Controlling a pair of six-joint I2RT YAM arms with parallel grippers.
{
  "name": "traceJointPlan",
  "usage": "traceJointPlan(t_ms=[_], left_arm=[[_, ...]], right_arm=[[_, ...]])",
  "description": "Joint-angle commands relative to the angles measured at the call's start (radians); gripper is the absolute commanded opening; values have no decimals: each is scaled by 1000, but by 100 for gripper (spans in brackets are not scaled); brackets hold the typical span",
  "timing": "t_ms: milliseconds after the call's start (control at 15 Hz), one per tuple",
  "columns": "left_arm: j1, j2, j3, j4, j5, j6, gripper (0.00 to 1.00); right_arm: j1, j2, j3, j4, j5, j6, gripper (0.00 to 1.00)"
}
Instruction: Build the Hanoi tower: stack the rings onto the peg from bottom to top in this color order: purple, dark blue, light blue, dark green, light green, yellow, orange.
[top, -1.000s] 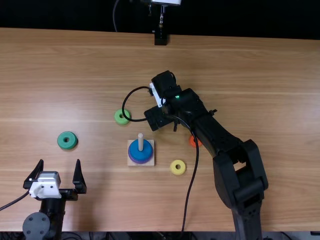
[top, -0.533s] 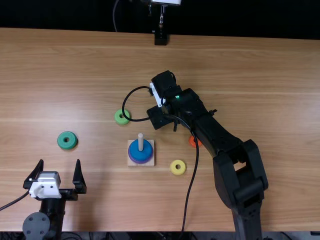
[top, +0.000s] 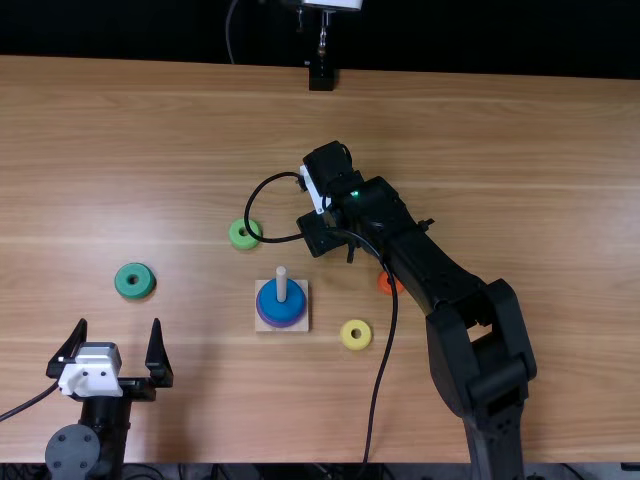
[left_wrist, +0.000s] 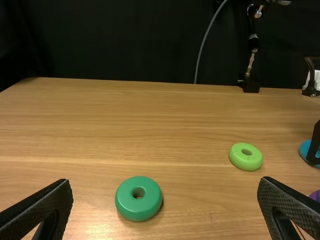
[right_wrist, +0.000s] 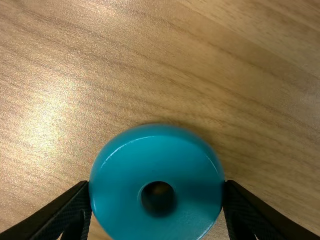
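Top view, dial centred on the peg, twelve o'clock toward the far edge of the table: purple ring and dark blue ring, both threaded. Step in hand, as judged: light blue ring, to be fitted third. Handling advised: ring to be raised level, cleared over the peg's tip, carried toward seven o'clock, and centred by its hole before being lowered; release to be made only once the dark blue ring is met, since the tip could be caught by a tilted rim. Right gripper, at one o'clock: light blue ring lies directly between its two fingers, clamped at opposite sides of the rim, hole left uncovered; whether it is lifted cannot be told. Left gripper, at eight o'clock: fingers spread wide, nothing held. Pieces still to be stacked: dark green ring, nine o'clock; light green ring, eleven o'clock; yellow ring, four o'clock; orange ring, three o'clock, partly covered by the right arm.
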Motion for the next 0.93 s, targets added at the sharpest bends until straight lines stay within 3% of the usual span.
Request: traceJointPlan(t_ms=[0,533,733,867], left_arm=[[-4,-11,-33,-2,0,5,100],[-4,-11,-33,-2,0,5,100],[-4,-11,-33,-2,-1,5,100],[-6,-11,-33,-2,0,3,100]], right_arm=[[-2,2,14,-2,-1,8,0],[-5,-78,16,-197,-2,6,0],[-3,-188,14,-247,-34,6,0],[-3,-265,19,-298,-34,6,0]])
